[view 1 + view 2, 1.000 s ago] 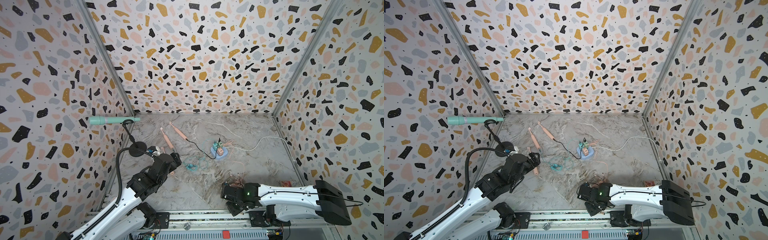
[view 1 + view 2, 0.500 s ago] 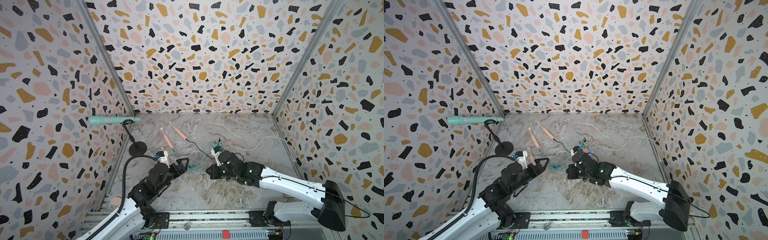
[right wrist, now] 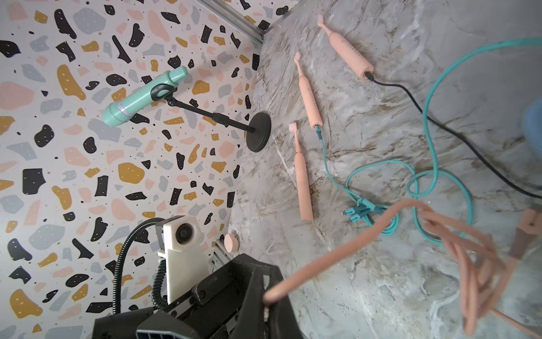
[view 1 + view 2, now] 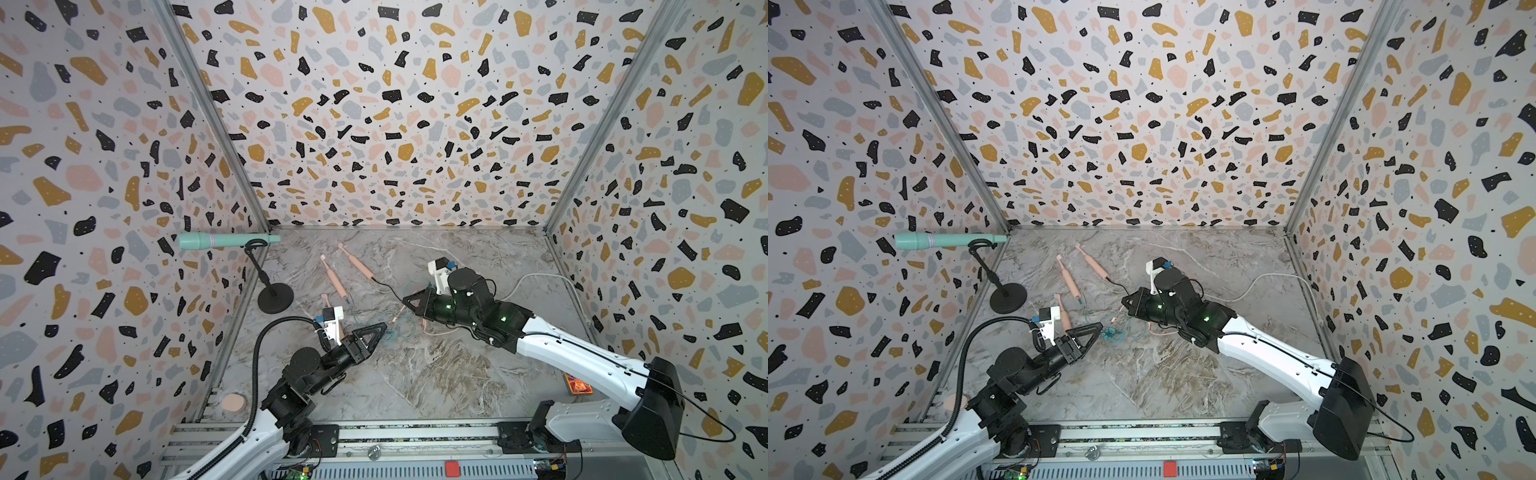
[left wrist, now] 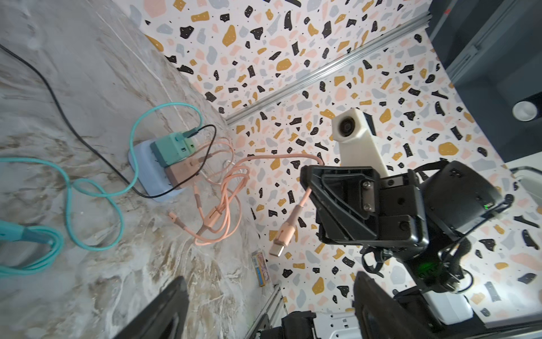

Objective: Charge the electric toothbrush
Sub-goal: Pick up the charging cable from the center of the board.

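Three pink electric toothbrushes lie at the left of the table. The far one [image 4: 359, 266] has a black cable in its base and the middle one [image 4: 336, 280] a teal cable. The nearest toothbrush [image 3: 302, 179] has no cable and lies beside my left gripper [image 4: 383, 331], which is open and empty above the teal cable bundle [image 3: 366, 211]. My right gripper [image 4: 407, 300] is shut on the pink cable [image 5: 293, 217], held above the table. The cable's plug [image 5: 277, 249] hangs free below the jaws. The teal and pink charger block [image 5: 173, 152] stands on a blue base.
A teal microphone [image 4: 228, 241] on a black stand [image 4: 275, 297] is at the left wall. A white cable [image 4: 536, 278] runs to the right wall. A small orange packet [image 4: 577, 384] lies front right, and a pink disc [image 4: 234, 403] front left.
My right arm swung from the front edge to the table's middle and lifted the pink cable off the table. My left gripper moved right toward the teal bundle, and its jaws narrowed slightly.
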Controlling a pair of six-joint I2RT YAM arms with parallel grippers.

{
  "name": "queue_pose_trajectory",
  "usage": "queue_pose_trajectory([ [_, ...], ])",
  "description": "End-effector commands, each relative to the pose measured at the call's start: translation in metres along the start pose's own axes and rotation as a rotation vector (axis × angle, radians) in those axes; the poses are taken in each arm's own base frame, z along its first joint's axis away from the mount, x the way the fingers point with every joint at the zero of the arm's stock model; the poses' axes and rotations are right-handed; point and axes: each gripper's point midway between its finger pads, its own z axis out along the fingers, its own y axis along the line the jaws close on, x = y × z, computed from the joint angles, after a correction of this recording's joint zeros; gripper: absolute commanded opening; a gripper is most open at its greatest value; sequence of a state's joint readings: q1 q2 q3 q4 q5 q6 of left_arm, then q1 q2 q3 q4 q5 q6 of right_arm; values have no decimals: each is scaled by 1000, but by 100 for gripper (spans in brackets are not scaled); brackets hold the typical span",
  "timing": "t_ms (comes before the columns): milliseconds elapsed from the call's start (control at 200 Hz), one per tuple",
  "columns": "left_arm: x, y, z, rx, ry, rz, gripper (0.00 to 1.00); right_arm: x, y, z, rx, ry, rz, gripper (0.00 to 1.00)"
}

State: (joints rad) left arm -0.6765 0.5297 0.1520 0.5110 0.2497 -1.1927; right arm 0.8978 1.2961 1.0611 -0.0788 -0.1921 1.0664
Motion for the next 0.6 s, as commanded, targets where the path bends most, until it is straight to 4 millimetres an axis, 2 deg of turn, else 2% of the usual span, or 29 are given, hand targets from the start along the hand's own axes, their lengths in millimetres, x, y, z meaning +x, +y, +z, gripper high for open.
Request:
queue_pose_trajectory([
  [0,1,-36,2,148,16,38,78,0,16,-1,-70,17,13,0],
  [140,11,-35,10,126,61,78,68,4,15,2,-63,41,17,0],
  [290,4,-35,10,77,41,137,59,11,12,6,-65,74,27,0],
  [486,2,-38,13,58,50,174,39,16,15,7,-77,98,27,0],
  [596,4,-36,14,45,66,186,37,15,15,6,-76,92,22,0],
])
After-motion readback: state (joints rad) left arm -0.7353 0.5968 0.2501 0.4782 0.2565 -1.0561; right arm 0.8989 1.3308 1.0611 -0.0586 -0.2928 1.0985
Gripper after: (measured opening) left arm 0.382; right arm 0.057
